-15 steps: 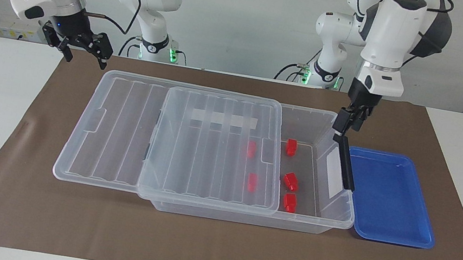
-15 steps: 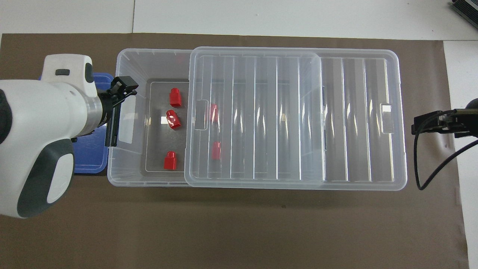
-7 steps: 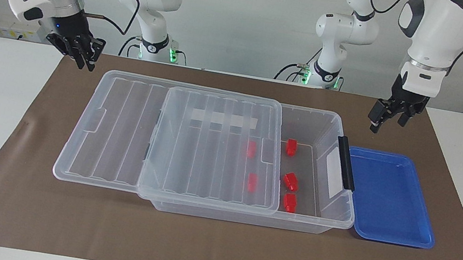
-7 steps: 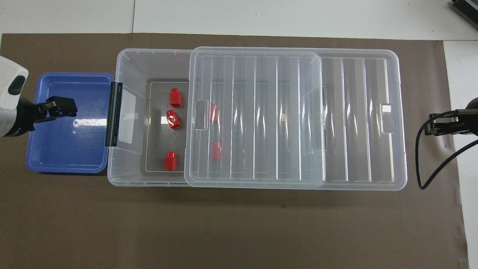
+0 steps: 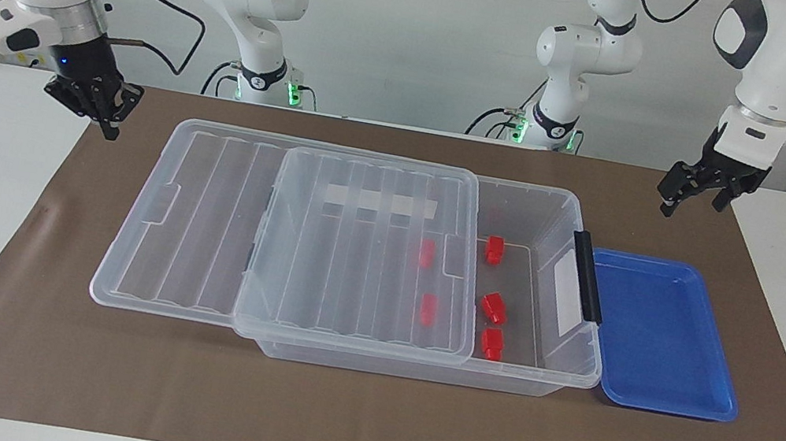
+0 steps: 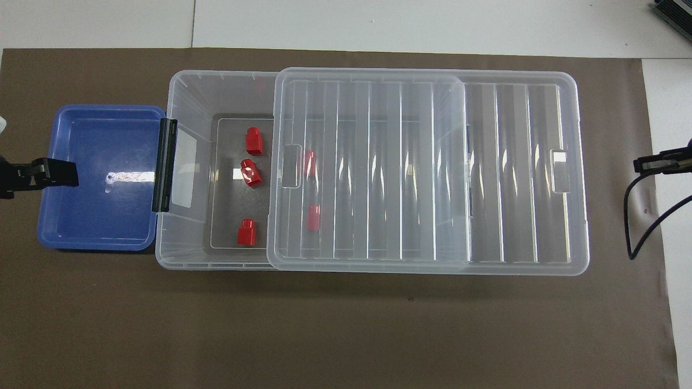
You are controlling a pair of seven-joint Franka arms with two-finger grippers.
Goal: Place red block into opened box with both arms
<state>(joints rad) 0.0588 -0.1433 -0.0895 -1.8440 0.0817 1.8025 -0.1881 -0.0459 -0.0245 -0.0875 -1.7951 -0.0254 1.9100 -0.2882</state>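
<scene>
The box (image 5: 530, 190) is a clear bin whose ribbed lid (image 5: 357, 246) is slid toward the right arm's end, baring the end with the black handle (image 5: 585, 277). Several red blocks lie on its floor: three in the open part (image 5: 494, 249) (image 5: 494, 308) (image 5: 492, 343), two under the lid (image 5: 427, 252) (image 5: 428, 309). In the overhead view one red block (image 6: 251, 173) lies mid-floor. My left gripper (image 5: 692, 200) (image 6: 59, 173) hangs open and empty above the mat by the blue tray. My right gripper (image 5: 107, 123) (image 6: 646, 165) is shut on nothing, above the mat's edge at the right arm's end.
A shallow blue tray (image 5: 661, 337) sits against the box's handle end, with nothing in it. A brown mat (image 5: 359, 422) covers the table under everything. A black cable (image 6: 630, 227) loops down from the right gripper.
The left gripper drew back from the box's handle end, out toward the left arm's end. The right gripper shut and shifted outward toward its own end.
</scene>
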